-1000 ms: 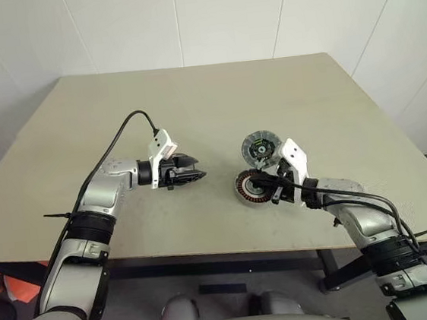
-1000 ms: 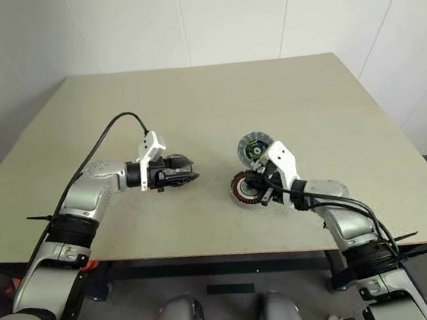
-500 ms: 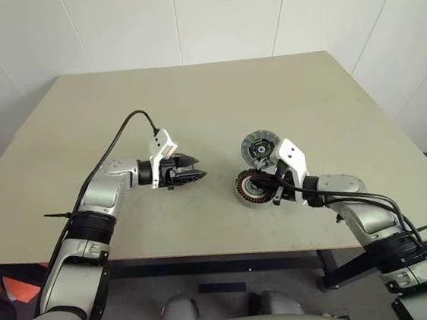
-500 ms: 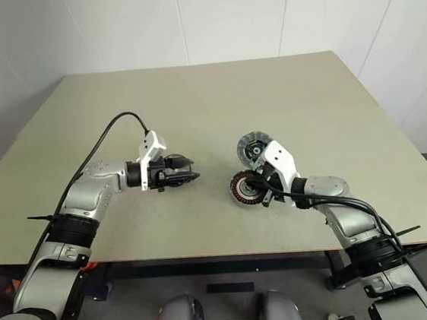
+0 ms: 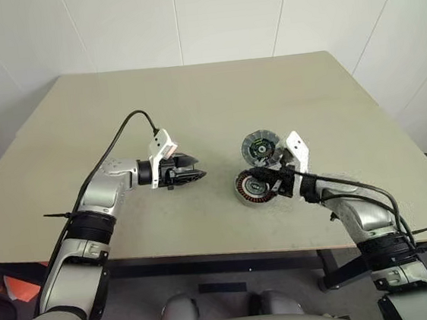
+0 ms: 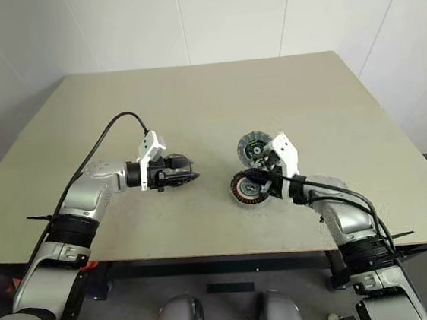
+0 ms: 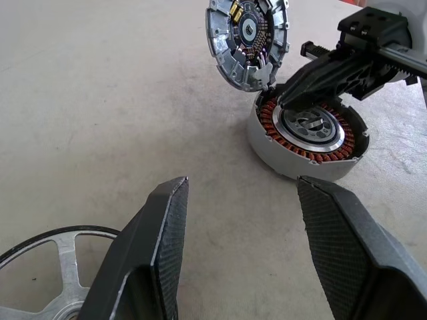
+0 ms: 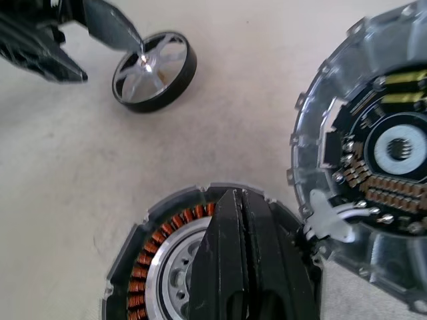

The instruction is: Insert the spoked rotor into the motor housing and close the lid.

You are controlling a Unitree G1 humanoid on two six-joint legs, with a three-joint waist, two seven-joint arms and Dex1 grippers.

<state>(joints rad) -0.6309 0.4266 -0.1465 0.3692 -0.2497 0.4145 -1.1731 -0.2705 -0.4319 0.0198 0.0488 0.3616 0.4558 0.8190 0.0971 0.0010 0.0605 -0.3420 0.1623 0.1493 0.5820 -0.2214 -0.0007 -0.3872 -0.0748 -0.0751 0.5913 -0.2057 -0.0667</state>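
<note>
On the matte beige bench (image 5: 192,101), the round motor housing (image 7: 307,130) with coppery windings sits right of centre, the ribbed grey lid (image 8: 373,167) touching its far edge. The right pincer (image 8: 245,220), pressed together, rests over the housing's silver hub. The left pincer (image 7: 240,220) is spread above the shiny spoked rotor (image 8: 153,70), to the left.

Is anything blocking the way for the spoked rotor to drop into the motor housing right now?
Yes. The right tool, shut, sits over the motor housing, covering part of its open top. The spoked rotor lies on the table by the left tool. The lid leans on the housing's rim.
</note>
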